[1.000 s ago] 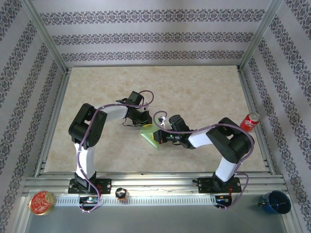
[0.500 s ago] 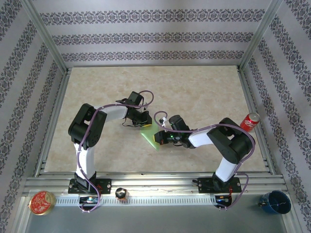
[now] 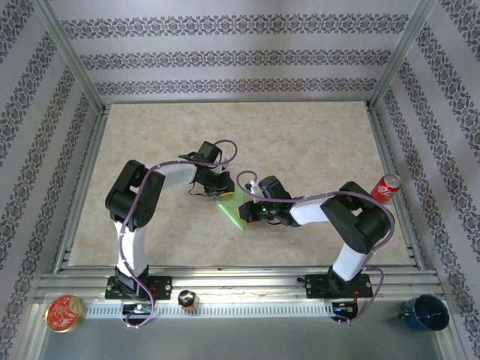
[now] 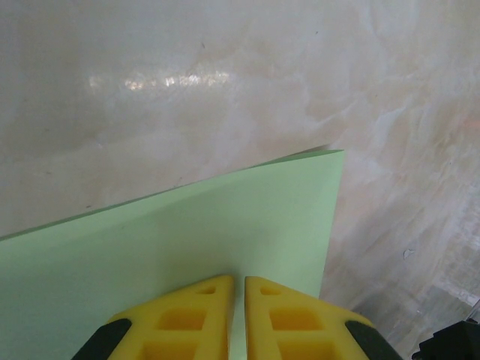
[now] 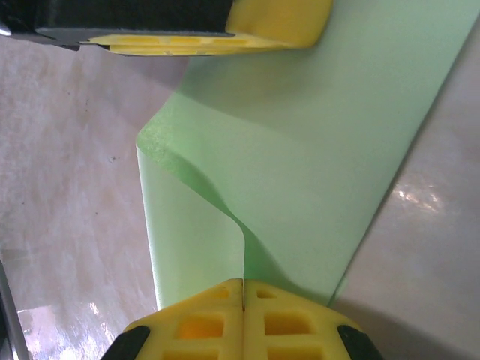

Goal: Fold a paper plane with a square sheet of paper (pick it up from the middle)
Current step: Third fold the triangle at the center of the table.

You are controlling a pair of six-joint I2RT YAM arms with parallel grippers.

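Observation:
The square sheet of paper (image 3: 234,211), pale green, lies on the marble table between both arms. My right gripper (image 5: 243,282) is shut on a raised ridge of the paper (image 5: 322,150), which buckles up from the table into its jaws. My left gripper (image 4: 238,279) rests on the far part of the sheet (image 4: 225,217), its yellow fingers closed to a thin slit with no paper edge between them. Its finger (image 5: 277,22) shows at the top of the right wrist view, lying across the paper. From above, the left gripper (image 3: 223,194) and the right gripper (image 3: 246,213) stand close together.
A red soda can (image 3: 387,187) stands at the table's right edge. A blue cup (image 3: 424,312), a red round tin (image 3: 64,313) and a small dark object (image 3: 186,299) sit on the front rail. Metal frame posts and patterned walls enclose the table (image 3: 300,142).
My right wrist has shifted slightly toward the left gripper, and the visible patch of paper looks a little narrower. The left arm has stayed put.

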